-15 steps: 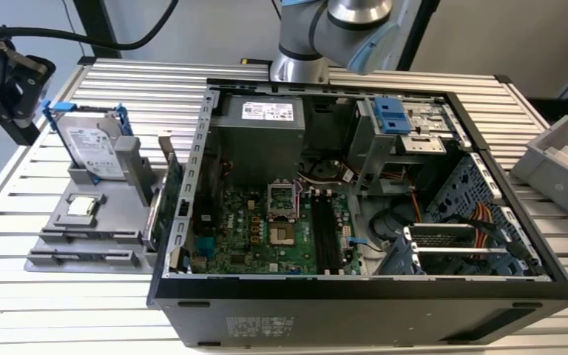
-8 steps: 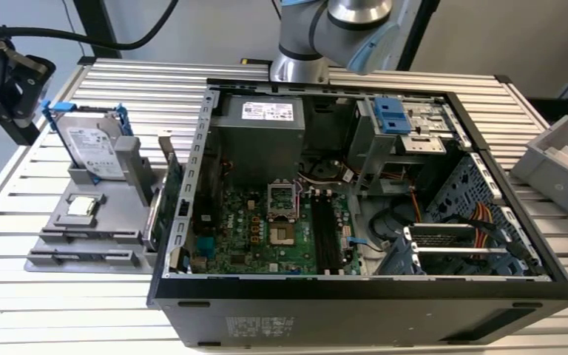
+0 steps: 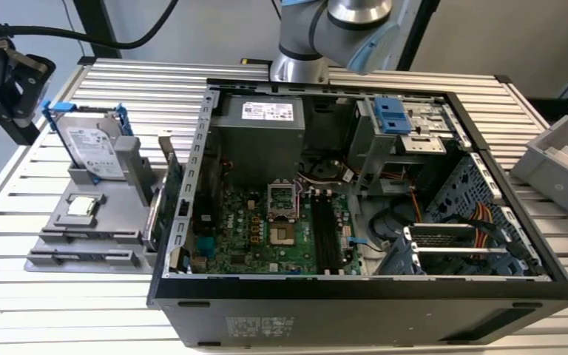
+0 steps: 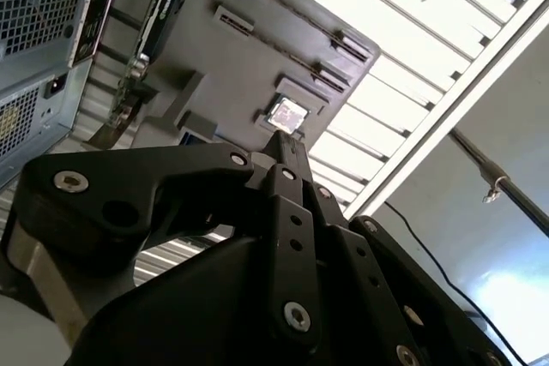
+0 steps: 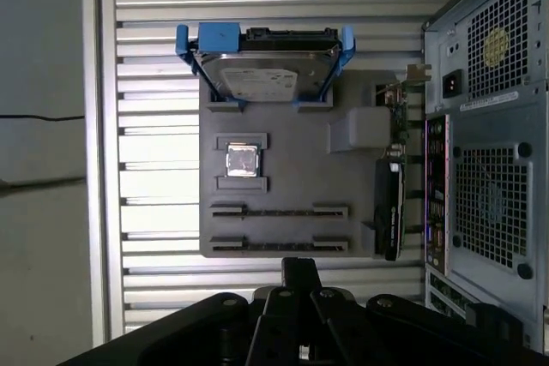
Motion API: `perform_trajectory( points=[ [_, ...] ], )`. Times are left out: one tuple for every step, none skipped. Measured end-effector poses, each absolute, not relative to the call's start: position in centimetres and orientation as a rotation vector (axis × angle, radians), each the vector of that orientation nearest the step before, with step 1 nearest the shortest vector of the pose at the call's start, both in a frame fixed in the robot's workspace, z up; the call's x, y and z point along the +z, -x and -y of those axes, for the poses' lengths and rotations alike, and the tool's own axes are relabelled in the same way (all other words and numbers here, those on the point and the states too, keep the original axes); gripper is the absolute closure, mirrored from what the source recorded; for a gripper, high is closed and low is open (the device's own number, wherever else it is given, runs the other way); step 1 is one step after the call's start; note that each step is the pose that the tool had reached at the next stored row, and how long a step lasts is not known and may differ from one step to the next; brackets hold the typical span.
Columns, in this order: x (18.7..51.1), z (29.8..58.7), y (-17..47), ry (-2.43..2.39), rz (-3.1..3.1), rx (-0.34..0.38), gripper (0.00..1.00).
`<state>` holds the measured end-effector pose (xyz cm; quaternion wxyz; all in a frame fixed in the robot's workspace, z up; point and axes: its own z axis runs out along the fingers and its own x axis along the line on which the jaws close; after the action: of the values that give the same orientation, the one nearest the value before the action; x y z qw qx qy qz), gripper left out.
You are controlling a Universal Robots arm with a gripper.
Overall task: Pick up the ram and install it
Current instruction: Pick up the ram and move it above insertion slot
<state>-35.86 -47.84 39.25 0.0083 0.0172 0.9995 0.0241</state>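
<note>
hard drive (image 3: 97, 150) stands on the tray (image 3: 106, 214) beside the computer case (image 3: 363, 318).

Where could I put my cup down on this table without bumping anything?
The bare table slats on the near side of the grey tray, beside the case, are free; so is the strip behind the tray. Inside the case, and between tray and case, it is crowded.

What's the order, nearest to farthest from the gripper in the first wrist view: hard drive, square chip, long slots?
1. Long slots, on the edge of the tray beside the gripper.
2. Square chip, mid-tray.
3. Hard drive, at the far end.
</note>
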Motion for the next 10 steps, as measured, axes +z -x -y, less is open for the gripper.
perform_trajectory(
  points=[
    [39.25,47.84,35.86,-0.049,-3.124,0.075,1.0],
    [39.25,47.84,35.86,-0.044,-3.124,0.075,1.0],
    [39.25,47.84,35.86,-0.041,-3.124,0.076,1.0],
    [39.25,47.84,35.86,-0.038,-3.124,0.076,1.0],
    [39.25,47.84,35.86,-0.036,-3.124,0.076,1.0],
    [39.25,47.84,35.86,-0.036,-3.124,0.076,1.0],
    [39.25,47.84,35.86,-0.035,-3.124,0.076,1.0],
    [39.25,47.84,35.86,-0.035,-3.124,0.076,1.0],
    [39.25,47.85,35.86,-0.035,-3.124,0.076,1.0],
    [39.25,47.85,35.86,-0.034,-3.124,0.076,1.0]
  ],
)
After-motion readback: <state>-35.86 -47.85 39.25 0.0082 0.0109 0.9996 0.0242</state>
